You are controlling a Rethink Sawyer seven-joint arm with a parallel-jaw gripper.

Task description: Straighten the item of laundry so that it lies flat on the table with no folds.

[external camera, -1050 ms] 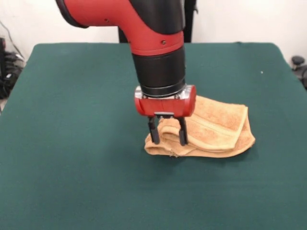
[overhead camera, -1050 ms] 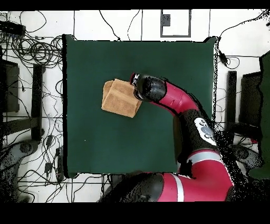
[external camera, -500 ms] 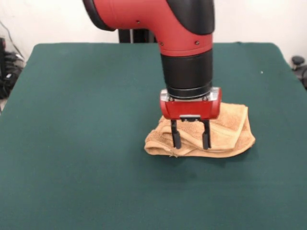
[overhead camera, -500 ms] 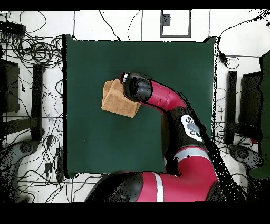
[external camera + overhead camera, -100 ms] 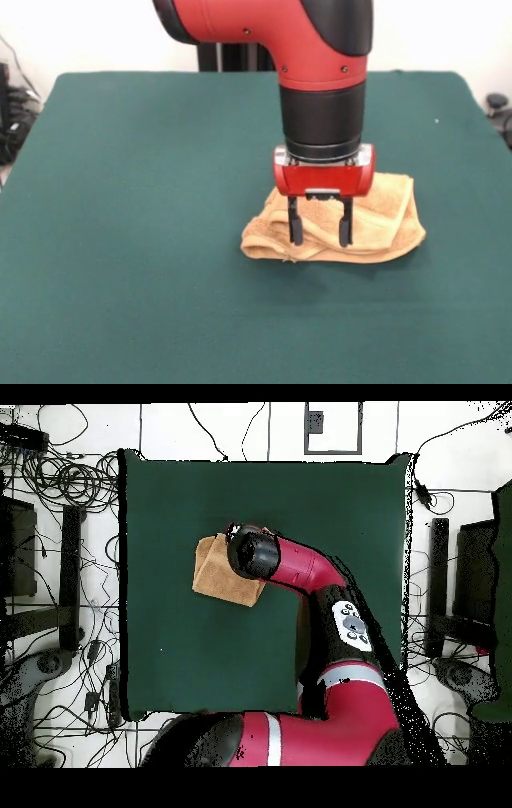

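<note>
The towel (image 5: 352, 228) lies bunched and folded over on itself on the table (image 5: 144, 200), near the middle of the green surface and somewhat toward its right edge as seen from the front. Layers of orange-tan cloth are stacked along its near side, with a lighter band curving across the top. The red and black arm (image 5: 320, 96) comes straight down over the towel's left half, and the gripper (image 5: 320, 234) stands upright with its two dark fingers (image 5: 295, 228) spread apart, their tips just above the folds of the cloth, nothing pinched between them. From above, the arm's wrist covers the towel's (image 5: 215, 569) right part.
</note>
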